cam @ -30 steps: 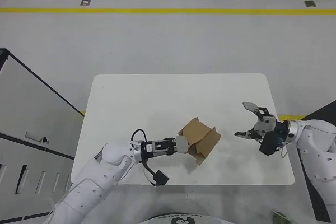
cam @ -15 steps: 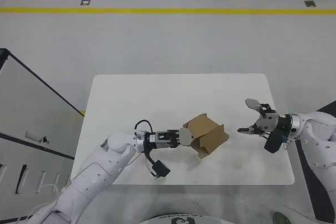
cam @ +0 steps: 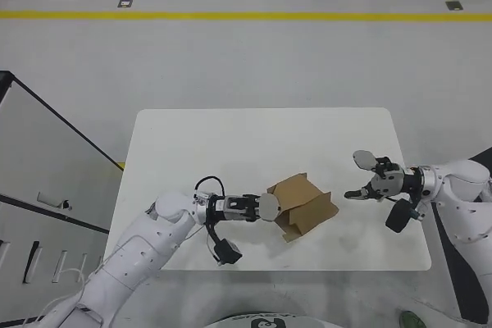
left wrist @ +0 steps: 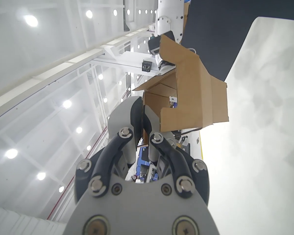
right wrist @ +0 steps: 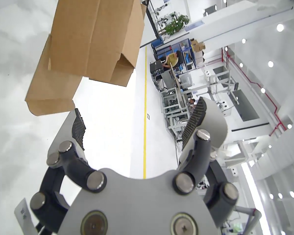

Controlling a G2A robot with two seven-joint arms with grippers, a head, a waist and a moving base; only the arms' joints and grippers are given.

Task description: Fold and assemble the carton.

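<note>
We're clamping left end effector (cam: 266, 207) on the carton (cam: 305, 205) flap, lower centre of tabletop (cam: 230, 139), anchoring it half-open; right end effector (cam: 357, 176) is hanging released just right, likely staged to press a panel.

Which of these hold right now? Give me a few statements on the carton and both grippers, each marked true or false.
1. The left gripper is shut on an edge of the carton. True.
2. The right gripper is clamped on the carton. False: its fingers are open and it is apart from the carton, off to one side.
3. The carton lies as a flat, unfolded sheet. False: it is partly opened into a box shape, with flaps loose.
4. The carton is over the white table, between the two grippers. True.
</note>
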